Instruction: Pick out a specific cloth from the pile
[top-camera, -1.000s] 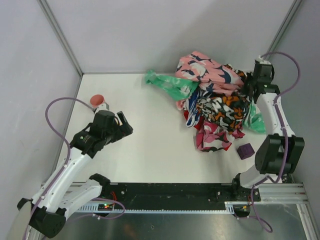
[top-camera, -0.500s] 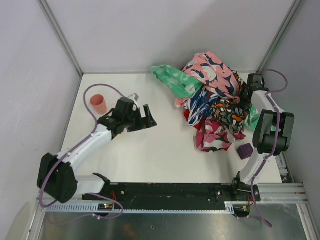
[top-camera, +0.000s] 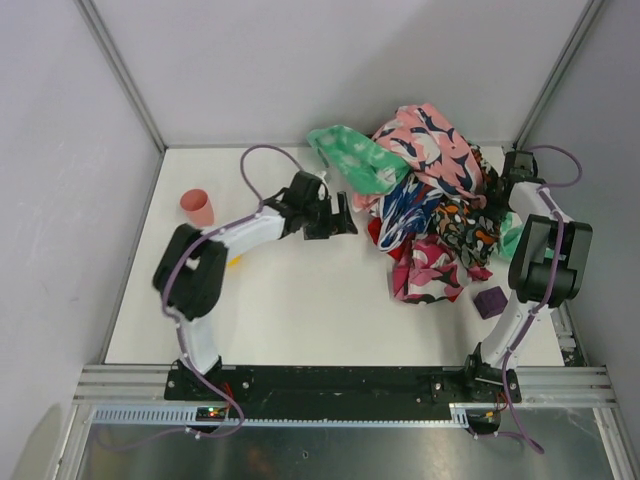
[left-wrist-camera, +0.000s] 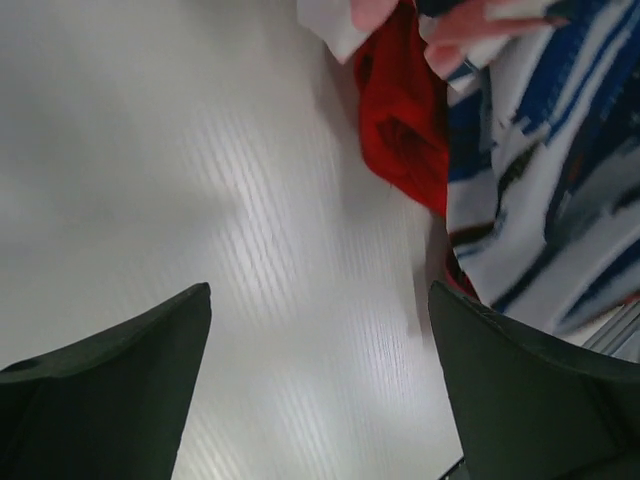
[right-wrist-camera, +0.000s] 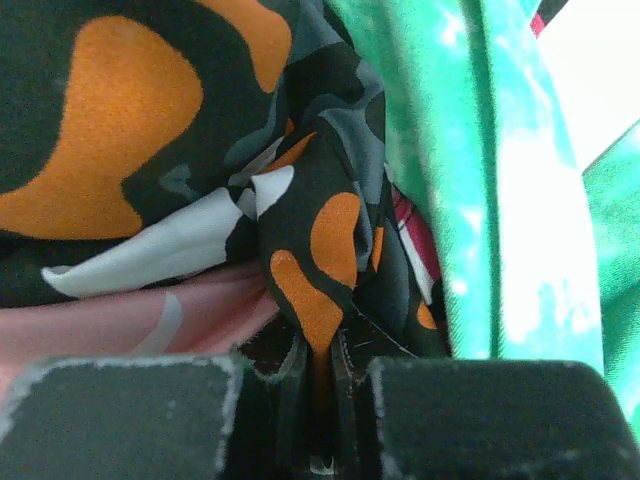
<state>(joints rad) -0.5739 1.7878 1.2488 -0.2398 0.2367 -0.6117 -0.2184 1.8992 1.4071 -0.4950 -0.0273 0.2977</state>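
Way off to the left of our left gripper there's a pink cup on the white table. That gripper's fingers are spread wide with nothing between them. It sits just short of the pile, with red and blue-white folds right ahead of its fingertips. On the pile's other side, our right gripper is pinched tight on a fold of the orange-black-white camouflage cloth, with the mint green cloth just beside it. A purple block sits near the pile, back toward that arm's base.
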